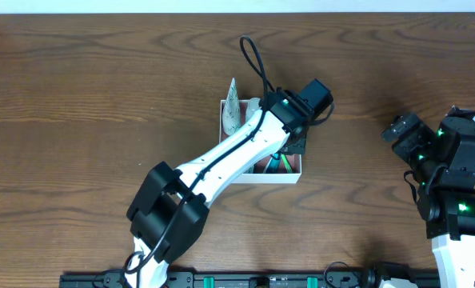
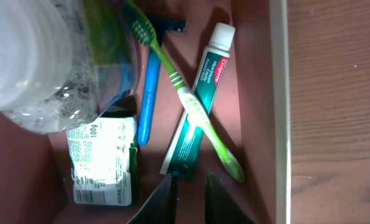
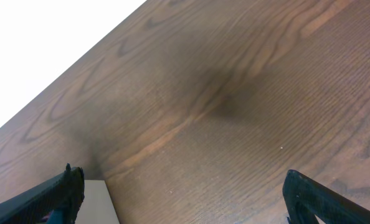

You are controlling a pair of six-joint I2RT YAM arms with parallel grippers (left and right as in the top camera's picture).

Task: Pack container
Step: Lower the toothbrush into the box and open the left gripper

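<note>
Dark wood-grain worktop point(image 1: 77, 80) carries the container point(image 1: 277, 178) at its centre, beneath the left arm.

Contents, seen from the left wrist: toothbrush point(image 2: 191, 102), toothpaste tube point(image 2: 205, 84), razor point(image 2: 149, 93), soap box point(image 2: 104, 158) and clear bottle point(image 2: 29, 62), all lying loose.

Left hand point(image 2: 190, 183) hangs above the container, fingers slightly apart with nothing between them. Right hand point(image 3: 185, 193) sits well off to the side over bare wood, fingers spread wide and empty.

Handling (judgement): the walls look thin and light and will likely flex under a pinch. The contents will slide if the container is tilted. Grip a wall rim near a corner, one finger inside and one outside. Keep it level.
</note>
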